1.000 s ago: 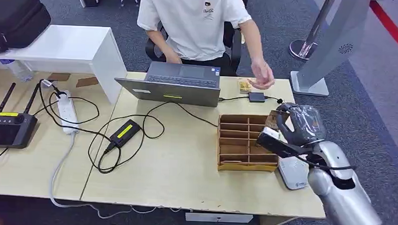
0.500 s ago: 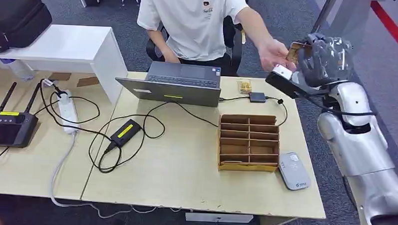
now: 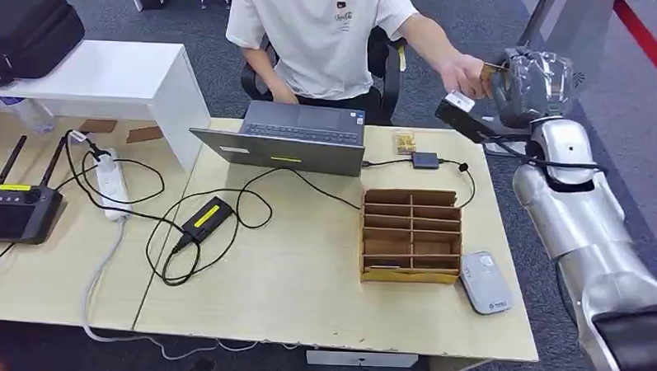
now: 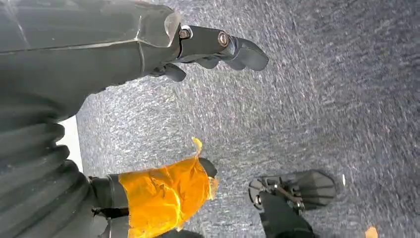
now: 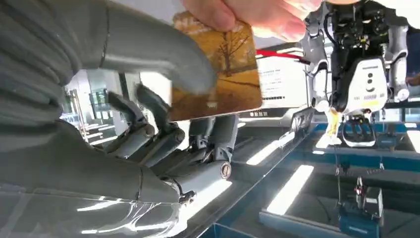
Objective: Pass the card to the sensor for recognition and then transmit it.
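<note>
I hold my right hand (image 3: 531, 81) raised beyond the far right corner of the table (image 3: 305, 292), thumb over the face of the card (image 5: 218, 74) with my fingers (image 5: 148, 134) open behind it, so the card is no longer pinched between them. A person's hand (image 3: 463, 73) grips the same card at its other edge; in my right wrist view their fingertips sit on its top corner. The card shows an orange autumn tree picture.

My left hand (image 4: 198, 49) hangs over grey carpet, fingers apart and holding nothing, its thumb wrapped in orange tape.

On the table the brown divided organizer box (image 3: 410, 234) stands near the right edge; its compartments look bare as far as I can tell. Just beside its near right corner lies the grey card sensor (image 3: 484, 282). Behind the box a laptop (image 3: 290, 139) sits open before the person.
</note>
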`<state>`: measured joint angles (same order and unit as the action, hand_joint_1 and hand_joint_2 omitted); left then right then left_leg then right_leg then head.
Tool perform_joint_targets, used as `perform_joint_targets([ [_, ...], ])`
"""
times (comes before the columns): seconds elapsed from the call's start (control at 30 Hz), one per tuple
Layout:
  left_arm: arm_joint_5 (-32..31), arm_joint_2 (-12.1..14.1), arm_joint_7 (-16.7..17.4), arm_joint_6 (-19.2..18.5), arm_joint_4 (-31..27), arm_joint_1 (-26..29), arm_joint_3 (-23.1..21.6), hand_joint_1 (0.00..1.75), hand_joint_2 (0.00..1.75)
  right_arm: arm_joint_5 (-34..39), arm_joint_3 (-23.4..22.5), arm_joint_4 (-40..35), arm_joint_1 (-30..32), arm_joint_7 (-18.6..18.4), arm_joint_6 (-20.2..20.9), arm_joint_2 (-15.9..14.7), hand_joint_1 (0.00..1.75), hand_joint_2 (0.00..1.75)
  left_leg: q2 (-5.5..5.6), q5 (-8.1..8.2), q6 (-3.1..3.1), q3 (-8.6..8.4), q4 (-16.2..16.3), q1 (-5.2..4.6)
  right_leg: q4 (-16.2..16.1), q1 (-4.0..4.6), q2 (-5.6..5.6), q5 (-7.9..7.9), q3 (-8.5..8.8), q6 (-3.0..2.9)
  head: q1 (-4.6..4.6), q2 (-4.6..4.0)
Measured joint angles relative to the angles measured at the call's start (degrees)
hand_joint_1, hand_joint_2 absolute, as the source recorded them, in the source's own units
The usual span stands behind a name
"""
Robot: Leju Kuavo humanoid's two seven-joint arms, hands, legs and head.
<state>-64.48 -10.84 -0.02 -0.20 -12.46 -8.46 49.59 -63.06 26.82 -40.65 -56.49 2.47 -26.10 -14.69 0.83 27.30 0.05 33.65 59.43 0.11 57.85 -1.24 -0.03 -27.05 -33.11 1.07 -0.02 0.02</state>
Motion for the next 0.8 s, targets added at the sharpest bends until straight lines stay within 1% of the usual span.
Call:
perform_joint_targets([
  [0.07,0.26,-0.02,-0.09,-0.24,0.00,0.00,-0.07,0.00,1.75,0.00,0.00,1.18,-0.01,0.28,-0.44,0.26,0.00,1.75,-0.01,0.01,0.00,0.00,-0.01,0.00,0.00,0.00,0.02,-0.01,-0.01,0.00,-0.02,0.00],
  [0.2,0.74,0.00,-0.17,0.52,0.00,0.01,-0.07,0.00,1.75,-0.28,0.04,2.92,0.00,0.79,-0.76,0.57,0.00,1.75,-0.02,0.01,0.00,0.01,-0.01,0.00,-0.01,0.00,0.02,-0.01,-0.03,0.00,0.00,0.00],
  [0.47,0.70,0.04,0.04,0.40,0.00,0.04,-0.07,0.00,1.75,-0.92,0.04,4.80,-0.02,1.09,-1.03,0.59,0.00,1.75,-0.03,-0.01,0.00,0.00,0.01,0.00,-0.01,0.00,0.03,0.01,-0.03,0.00,0.00,0.00],
  [0.57,0.70,0.07,0.18,0.24,0.00,0.04,-0.07,0.00,1.75,-1.79,0.04,5.42,-0.15,0.50,-0.72,0.37,0.00,1.75,-0.02,-0.01,0.00,-0.01,0.03,0.00,-0.01,0.00,0.02,0.01,-0.03,0.00,0.00,0.00],
  [0.67,0.70,0.09,0.26,0.18,0.00,0.08,-0.07,0.00,1.75,-2.73,-0.04,6.56,-1.08,-1.16,1.19,-0.81,0.00,1.75,0.00,0.00,0.00,0.00,0.06,-0.01,-0.01,-0.01,0.00,0.01,-0.04,0.00,-0.02,0.00],
  [0.8,0.79,0.26,0.26,0.15,0.00,0.25,-0.04,0.00,1.75,-4.54,-0.15,9.63,-3.57,-3.23,4.37,-4.26,0.00,1.75,0.03,0.01,0.01,0.07,0.14,-0.01,-0.02,-0.02,-0.04,0.01,-0.04,0.00,-0.02,0.00],
])
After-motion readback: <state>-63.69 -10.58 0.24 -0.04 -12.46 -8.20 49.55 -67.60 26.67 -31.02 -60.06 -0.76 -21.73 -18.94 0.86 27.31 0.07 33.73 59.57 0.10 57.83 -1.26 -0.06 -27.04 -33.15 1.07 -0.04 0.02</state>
